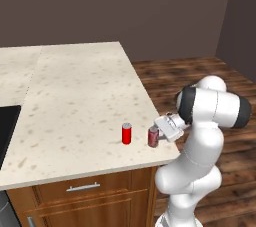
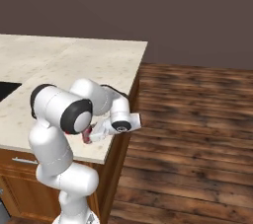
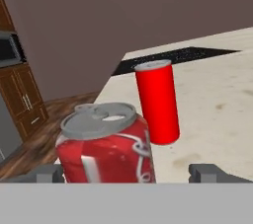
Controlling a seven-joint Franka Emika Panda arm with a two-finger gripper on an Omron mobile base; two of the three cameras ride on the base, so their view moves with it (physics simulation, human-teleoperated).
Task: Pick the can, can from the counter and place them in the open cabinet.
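Closest to the hand camera stands the darker can [image 3: 106, 144], red with grey-white markings and a silver top, upright between the two finger tips of the gripper [image 3: 128, 172]; the tips sit spread to either side of it with a gap showing at each, so the jaws look apart and not yet clamped. From the left base camera this can [image 1: 153, 136] sits near the counter's [image 1: 75, 91] front right corner, at about 3 o'clock from the plain bright red can [image 1: 126, 133], which stands upright just beside it. To grasp well, I judge the hand should ease a little further forward so the pads meet the can's mid-body, then close squarely; a skewed or high pinch could tip it or knock its neighbour. Cream speckled stone runs back to a dark wall, with a black stovetop [image 1: 6, 126] at 9 o'clock, a brown drawer [image 1: 82, 187] with a silver handle below, and wood flooring [image 2: 197, 134] at 3 o'clock.
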